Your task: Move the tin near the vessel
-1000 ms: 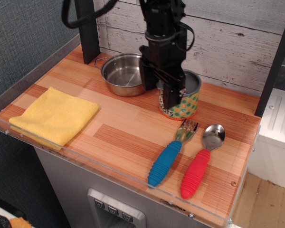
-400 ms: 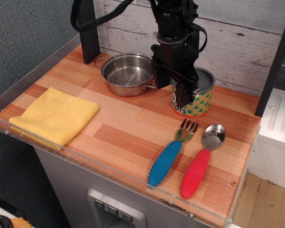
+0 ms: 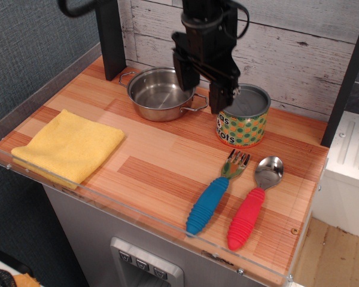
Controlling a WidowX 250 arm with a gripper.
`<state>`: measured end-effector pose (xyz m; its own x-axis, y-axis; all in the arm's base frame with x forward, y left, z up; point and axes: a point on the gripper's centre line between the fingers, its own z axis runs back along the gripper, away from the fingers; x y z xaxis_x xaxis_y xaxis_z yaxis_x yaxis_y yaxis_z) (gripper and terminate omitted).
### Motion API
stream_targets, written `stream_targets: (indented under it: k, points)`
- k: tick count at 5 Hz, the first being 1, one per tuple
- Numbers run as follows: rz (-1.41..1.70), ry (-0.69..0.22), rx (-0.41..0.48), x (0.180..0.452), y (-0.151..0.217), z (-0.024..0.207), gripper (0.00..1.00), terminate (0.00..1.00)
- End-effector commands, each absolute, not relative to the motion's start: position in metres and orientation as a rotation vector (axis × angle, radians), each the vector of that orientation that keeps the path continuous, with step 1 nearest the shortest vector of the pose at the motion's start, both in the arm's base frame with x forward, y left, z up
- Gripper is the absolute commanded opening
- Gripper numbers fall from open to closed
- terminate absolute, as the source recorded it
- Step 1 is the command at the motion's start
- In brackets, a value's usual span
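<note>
While the pincer (image 3: 204, 84) hangs above the far part of the desk (image 3: 161, 161), its two dark fingers are spread apart with nothing between them. One finger (image 3: 184, 75) hangs in front of the vessel's right rim and the other (image 3: 221, 95) at the tin's left edge; whether that one touches the tin cannot be told. The black arm rises from there out of the top of the view.

Just right of the pincer stands the tin (image 3: 243, 118), upright on the desk, its grey lid facing up and its yellow-orange label with green dots and dark lettering turned toward the near side. To the left of it sits the vessel (image 3: 158, 93), a shiny shallow steel pot, open side up, with one wire loop handle pointing right toward the tin and another at its far left. Tin and vessel are near each other but apart, a strip of bare wood between the handle and the can.

Nearer and to the right, a fork with a blue ribbed handle (image 3: 212, 195) and a spoon with a red ribbed handle (image 3: 253, 205) lie side by side, heads pointing far. At the near left lies a folded yellow cloth (image 3: 69, 145). A whitewashed plank wall (image 3: 299, 54) runs behind the desk.
</note>
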<state>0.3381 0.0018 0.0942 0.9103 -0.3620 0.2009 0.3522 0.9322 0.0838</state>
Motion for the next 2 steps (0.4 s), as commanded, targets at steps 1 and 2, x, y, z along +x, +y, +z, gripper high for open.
stream_targets:
  k: [1, 2]
  points:
    - [-0.175, -0.202, 0.039, 0.306, 0.034, 0.132, 1.0, 0.0]
    - [-0.138, -0.193, 0.042, 0.289, 0.031, 0.135, 1.0, 0.0]
